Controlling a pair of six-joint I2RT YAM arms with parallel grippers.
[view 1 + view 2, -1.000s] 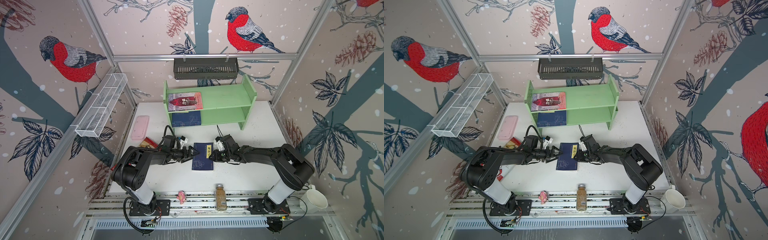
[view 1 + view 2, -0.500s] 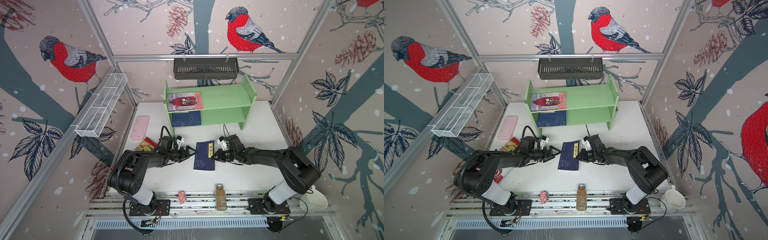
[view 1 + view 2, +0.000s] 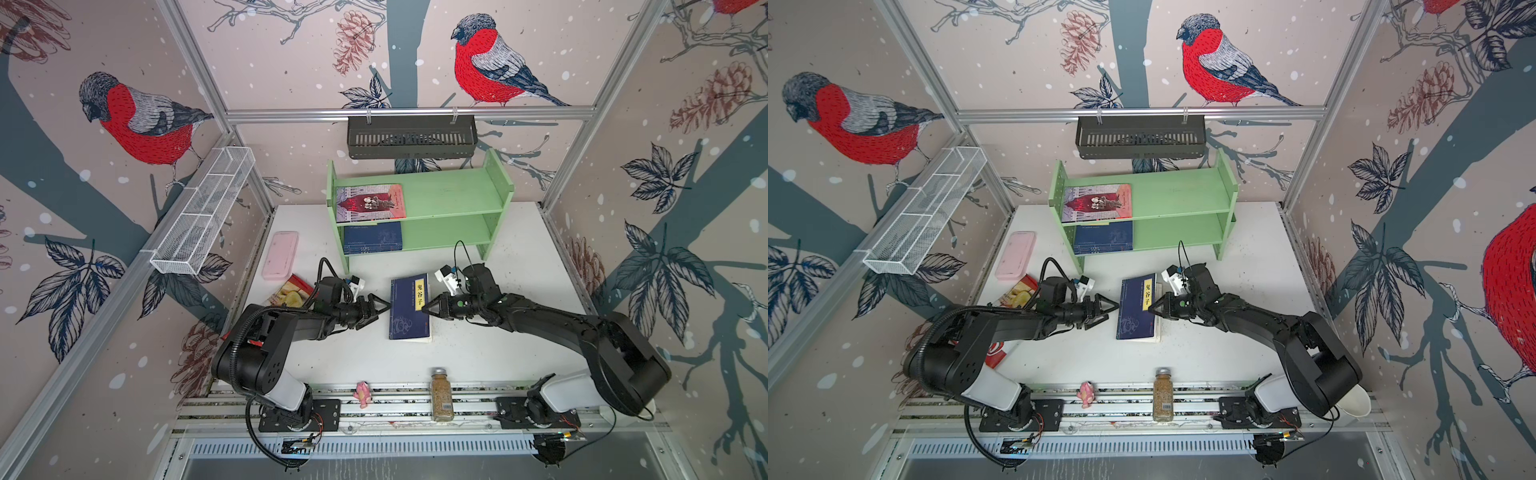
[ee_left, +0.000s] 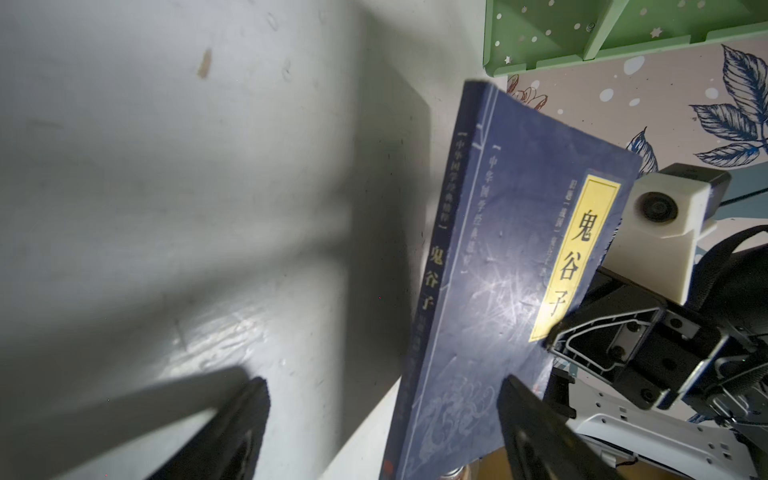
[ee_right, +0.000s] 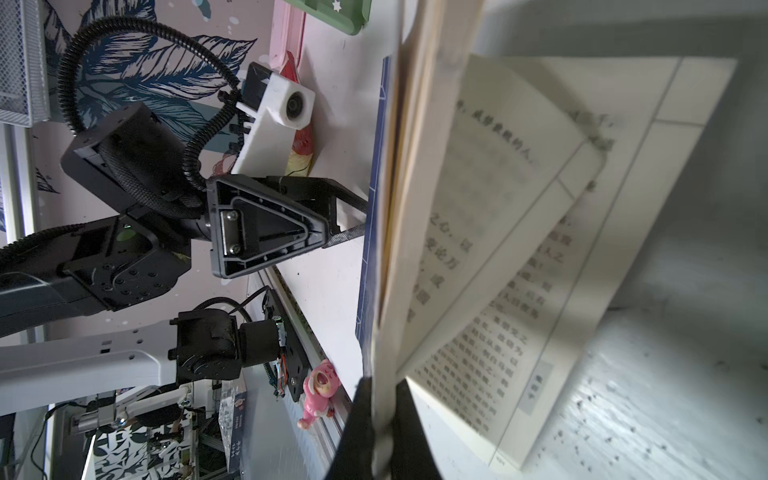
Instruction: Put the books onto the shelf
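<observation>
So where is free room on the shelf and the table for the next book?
Free: both shelf tiers right of the pink-red book and shelved navy book; table right of the shelf. Crowded: around the held navy book; left edge, with pink slab, snack packet.

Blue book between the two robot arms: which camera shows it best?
The left wrist view: the blue book appears large, with cover, spine and yellow title all readable. The right wrist view shows it edge-on, pinched by the right gripper, pages hanging open. Both top views show it whole but small.
</observation>
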